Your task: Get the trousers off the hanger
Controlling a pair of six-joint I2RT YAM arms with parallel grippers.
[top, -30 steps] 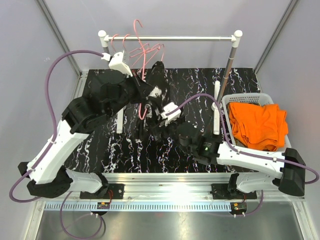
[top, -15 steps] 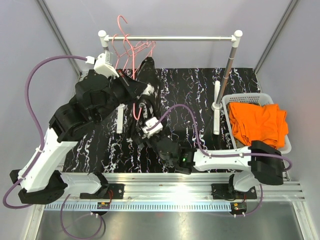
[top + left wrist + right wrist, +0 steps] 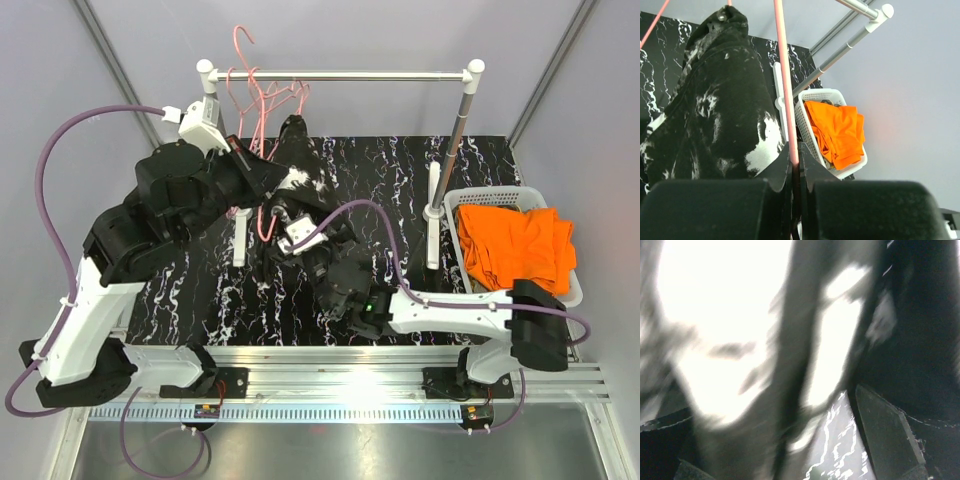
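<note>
The black trousers (image 3: 300, 172) with white markings hang over a pink hanger (image 3: 262, 215) left of the rack's middle; they also show in the left wrist view (image 3: 720, 115). My left gripper (image 3: 262, 185) is shut on the hanger's thin pink bar (image 3: 785, 90), as the left wrist view (image 3: 795, 167) shows. My right gripper (image 3: 282, 222) is at the trousers' lower part; in the blurred right wrist view (image 3: 785, 440) its jaws stand wide apart with black-and-white cloth (image 3: 790, 365) before them. The orange trousers (image 3: 515, 248) lie in the basket. The camouflage trousers are not in view.
The white basket (image 3: 455, 200) stands at the right, also in the left wrist view (image 3: 805, 120). The rack's rail (image 3: 380, 76) runs across the back on white posts (image 3: 436, 210), with several empty pink hangers (image 3: 250, 85) at its left end.
My left arm has pulled the hanger and trousers left and up. My right arm has swung left and pushed its gripper up into the hanging cloth.
</note>
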